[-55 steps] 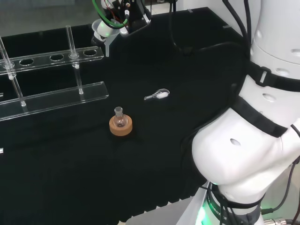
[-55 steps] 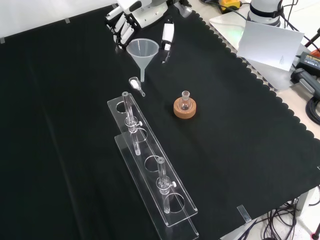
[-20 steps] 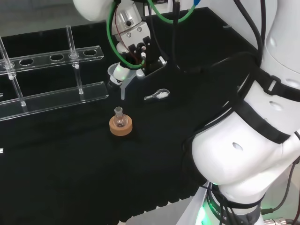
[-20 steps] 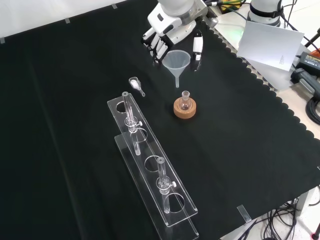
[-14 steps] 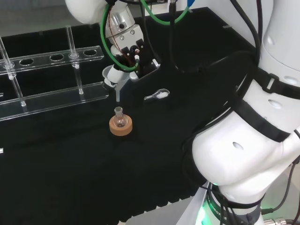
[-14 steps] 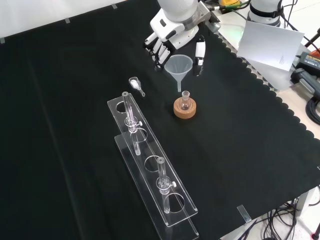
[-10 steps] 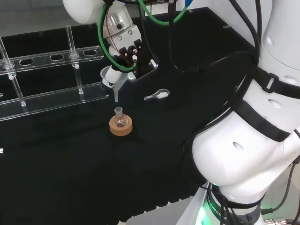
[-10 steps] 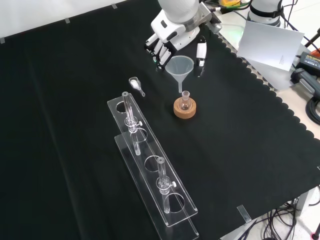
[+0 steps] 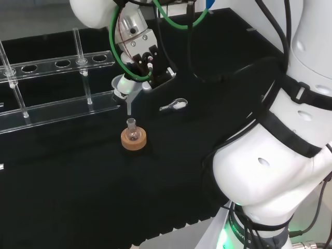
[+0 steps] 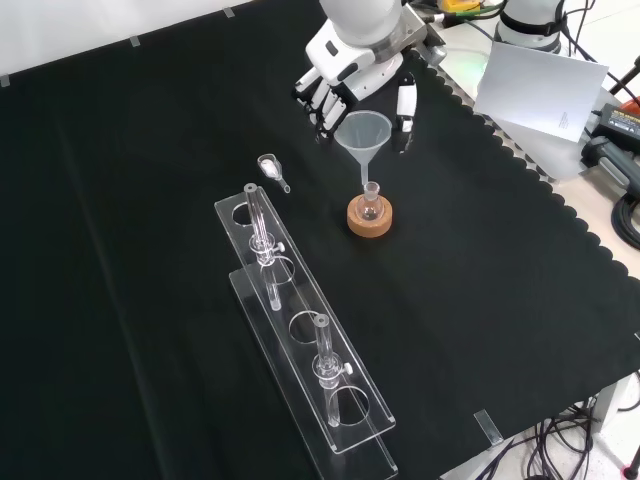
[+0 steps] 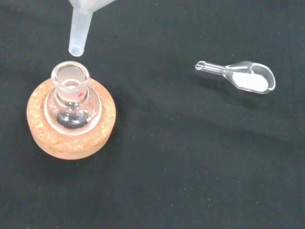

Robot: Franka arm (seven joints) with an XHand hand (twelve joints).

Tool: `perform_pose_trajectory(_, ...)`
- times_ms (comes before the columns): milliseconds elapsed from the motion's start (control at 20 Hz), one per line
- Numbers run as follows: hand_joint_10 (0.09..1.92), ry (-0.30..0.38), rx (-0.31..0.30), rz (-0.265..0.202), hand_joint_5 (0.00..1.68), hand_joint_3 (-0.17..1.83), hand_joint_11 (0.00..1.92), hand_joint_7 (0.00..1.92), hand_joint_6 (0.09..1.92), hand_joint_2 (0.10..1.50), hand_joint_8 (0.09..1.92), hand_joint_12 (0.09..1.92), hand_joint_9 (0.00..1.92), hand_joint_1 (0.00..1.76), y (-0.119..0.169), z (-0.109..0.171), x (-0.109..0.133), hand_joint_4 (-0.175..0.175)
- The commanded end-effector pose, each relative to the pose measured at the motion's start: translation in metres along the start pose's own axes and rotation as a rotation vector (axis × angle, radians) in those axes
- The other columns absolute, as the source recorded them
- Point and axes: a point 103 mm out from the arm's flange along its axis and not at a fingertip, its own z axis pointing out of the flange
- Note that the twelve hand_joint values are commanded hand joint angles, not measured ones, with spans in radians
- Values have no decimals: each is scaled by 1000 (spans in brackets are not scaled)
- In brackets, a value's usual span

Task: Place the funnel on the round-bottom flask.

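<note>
Funnel [image 10: 363, 135]: clear, pale plastic, wide cone on top narrowing to a straight stem. Long axis close to upright, mouth up, stem pointing down. No writing legible on it. Held in the air just above the flask [image 10: 371, 203]; in the wrist view the stem tip [image 11: 76, 47] hangs a little above the flask mouth and slightly off its centre, not touching, not inserted.

Flask: small, clear glass, round belly, short neck with a thickened lip, standing upright. A tiny red mark shows on the neck in the wrist view, too small to read. Something dark sits at the bottom of the belly; cannot tell what. It rests in a cork ring [image 10: 369, 218], which lies flat on the surface [image 10: 150, 120], a black cloth.

Hand [image 10: 345, 75]: black and white, directly above the flask in the front view, fingers [image 10: 316, 102] curled on one side of the funnel's cone and thumb [image 10: 406, 106] on the other, grasping the rim between them. In the head view the hand [image 9: 140, 65] sits above and just behind the flask [image 9: 132, 129], with the funnel [image 9: 124, 88] below it.

Small clear scoop [image 10: 271, 170] with white powder in its bowl lies on the cloth left of the flask in the front view, well apart from it; handle toward the flask in the wrist view [image 11: 240, 77].

Clear plastic rack [image 10: 300, 330] with round holes stands nearer the camera than the flask in the front view, running lengthwise toward the lower right, with upright clear rods.
</note>
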Motion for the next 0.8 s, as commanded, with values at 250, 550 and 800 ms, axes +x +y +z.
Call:
perform_pose_trajectory(250,492,8,-3,-4,706,60,0,1043,281,814,498,1526,638,613,-3,-1,3,-12)
perform_pose_trajectory(550,492,8,20,37,703,61,0,1044,290,815,498,1525,638,611,-7,-6,12,-13)
perform_pose_trajectory(800,491,-2,23,36,700,61,0,1044,297,815,497,1524,638,611,-8,-8,16,-13)
